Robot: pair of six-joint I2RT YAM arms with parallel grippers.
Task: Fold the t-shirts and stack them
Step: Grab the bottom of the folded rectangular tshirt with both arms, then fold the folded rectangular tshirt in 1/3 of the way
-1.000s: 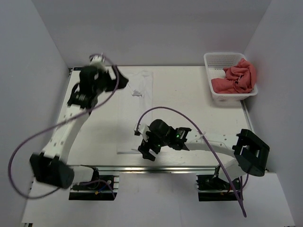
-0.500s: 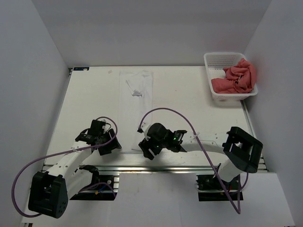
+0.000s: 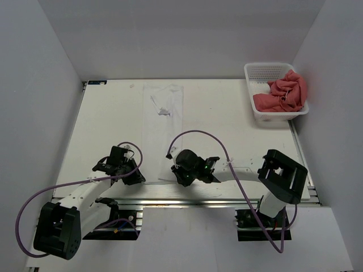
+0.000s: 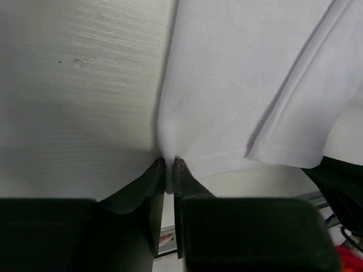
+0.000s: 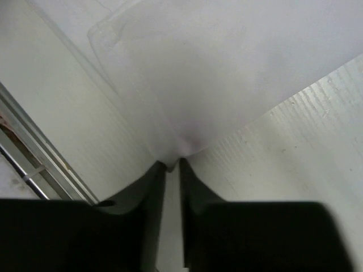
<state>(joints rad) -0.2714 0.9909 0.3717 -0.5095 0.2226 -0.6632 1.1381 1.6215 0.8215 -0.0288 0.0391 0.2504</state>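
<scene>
White t-shirt (image 3: 163, 122) is lying as a long narrow strip on the tabletop (image 3: 227, 130), reaching toward the near edge. The top view is hiding the fingertips; the wrist views are showing them. Left pincer (image 4: 169, 170) is pinching the near-left hem, jaws almost together on cloth. Right pincer (image 5: 173, 165) is clamping the near-right corner likewise. Pink shirts (image 3: 283, 93) are sitting crumpled in the basket (image 3: 253, 73), far right.

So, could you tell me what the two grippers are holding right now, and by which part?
Both hold the white t-shirt: left gripper pinches its near left corner, right gripper its near right corner.
</scene>
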